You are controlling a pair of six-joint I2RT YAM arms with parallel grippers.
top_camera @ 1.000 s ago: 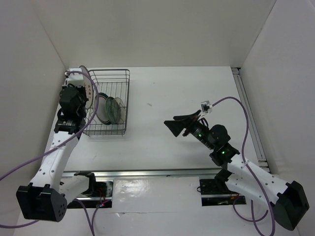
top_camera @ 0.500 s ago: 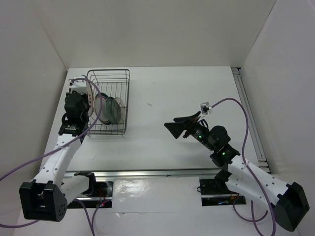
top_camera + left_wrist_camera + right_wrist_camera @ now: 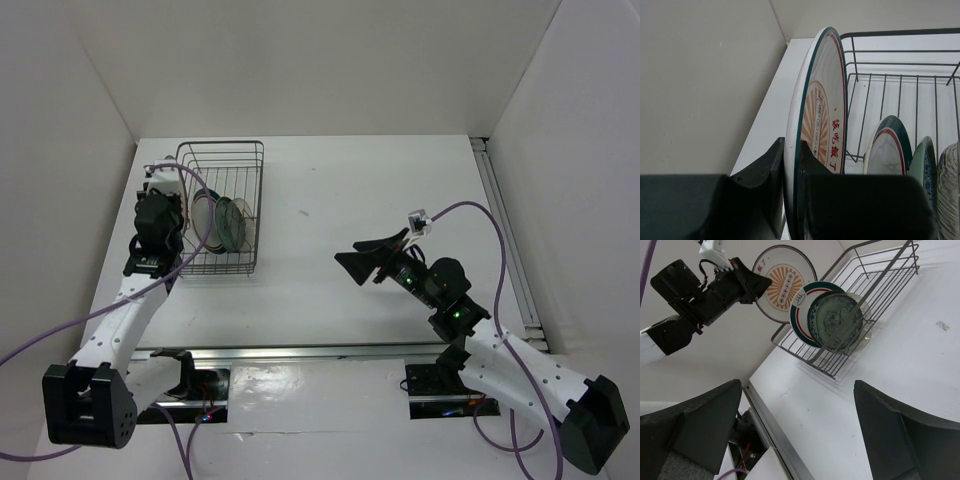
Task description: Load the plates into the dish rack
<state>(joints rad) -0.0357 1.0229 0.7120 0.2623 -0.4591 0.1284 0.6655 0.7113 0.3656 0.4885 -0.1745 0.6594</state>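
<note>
One sunburst plate (image 3: 822, 115) — upright — clamped in left gripper (image 3: 791, 155) at dish rack (image 3: 900, 32); right gripper (image 3: 796, 390) wide.

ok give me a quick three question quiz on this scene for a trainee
1. True or false: the right gripper is holding a plate.
2. Which plate is clamped in the left gripper? A: small teal-patterned. B: sunburst plate. C: small pale grey.
3. Fill in: ____ plates stand in the dish rack free of any gripper.

Key: 1 false, it is open and empty. 2 B. 3 three.
</note>
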